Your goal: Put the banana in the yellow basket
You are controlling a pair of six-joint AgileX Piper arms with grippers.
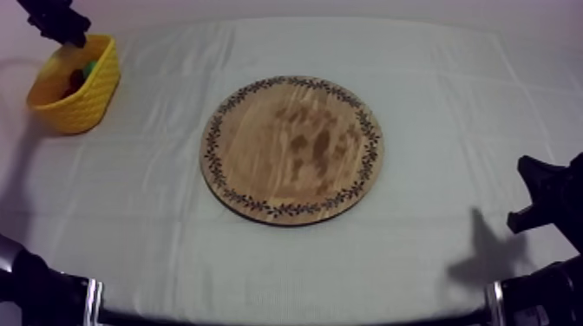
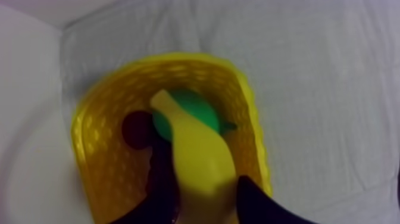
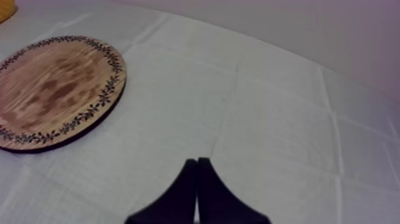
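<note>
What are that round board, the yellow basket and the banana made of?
The round board looks like matte wood: grain and darker blotches show. The yellow basket is probably moulded plastic with a woven-look lattice. The banana seems smooth plastic or rubber: even, spotless yellow.

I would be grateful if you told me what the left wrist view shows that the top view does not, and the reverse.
The left wrist view adds the banana, between the left hand's opening fingers. The top view adds the wooden board at mid-table, nothing on it, and the right hand low at its side. Both share the yellow basket with a green fruit inside, the left hand above it, and the cloth.
</note>
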